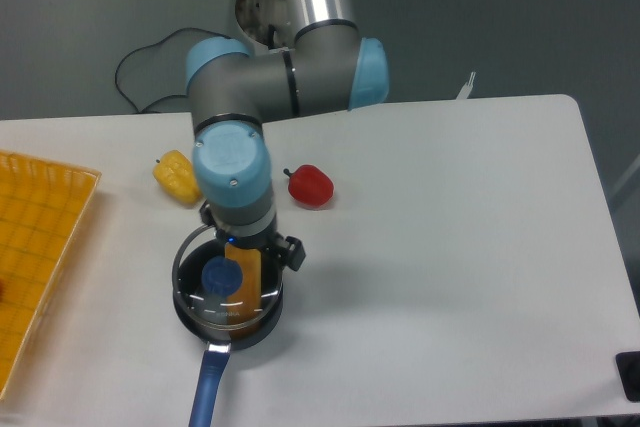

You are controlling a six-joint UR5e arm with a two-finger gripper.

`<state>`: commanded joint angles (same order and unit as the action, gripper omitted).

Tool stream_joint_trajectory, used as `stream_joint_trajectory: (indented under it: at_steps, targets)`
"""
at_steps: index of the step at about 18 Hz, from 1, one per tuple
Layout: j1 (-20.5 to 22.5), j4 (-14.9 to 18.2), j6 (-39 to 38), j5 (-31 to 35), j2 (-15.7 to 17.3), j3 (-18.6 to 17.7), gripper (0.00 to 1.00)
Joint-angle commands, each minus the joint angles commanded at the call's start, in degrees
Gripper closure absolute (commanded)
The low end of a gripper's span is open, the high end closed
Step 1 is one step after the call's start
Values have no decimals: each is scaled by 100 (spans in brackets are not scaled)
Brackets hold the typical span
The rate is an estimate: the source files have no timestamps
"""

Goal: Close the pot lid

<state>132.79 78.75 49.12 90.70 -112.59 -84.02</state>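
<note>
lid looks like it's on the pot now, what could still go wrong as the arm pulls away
The round clear glass lid with a blue knob rests on the small dark grey pot with a long blue handle. The gripper hangs low over the lid's far edge, so a sideways move could clip the rim and slide it off. The orange item under the glass keeps the lid from seating flat. The red pepper-shaped toy lies close to the arm's path.

pot (262, 325): small, round, dark grey; stands upright near the table's front edge, left of centre
handle (208, 387): long, blue; points toward the front edge
lid (200, 299): clear glass disc with thin metal rim; rests tilted on the pot, covering its mouth
knob (221, 275): blue, round; at the lid's centre, facing up
</note>
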Motion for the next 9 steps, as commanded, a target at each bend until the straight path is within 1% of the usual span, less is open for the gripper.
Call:
stream_joint_trajectory:
  at_steps: [1,3,6,9]
  targets:
    - [123,-9,184,44,18,-17,0]
    - [387,-9,702,114,184,-18,0]
    - [817,0,1695,114,255,-26,0]
    - [1239,-44,2653,106,369,-202,0]
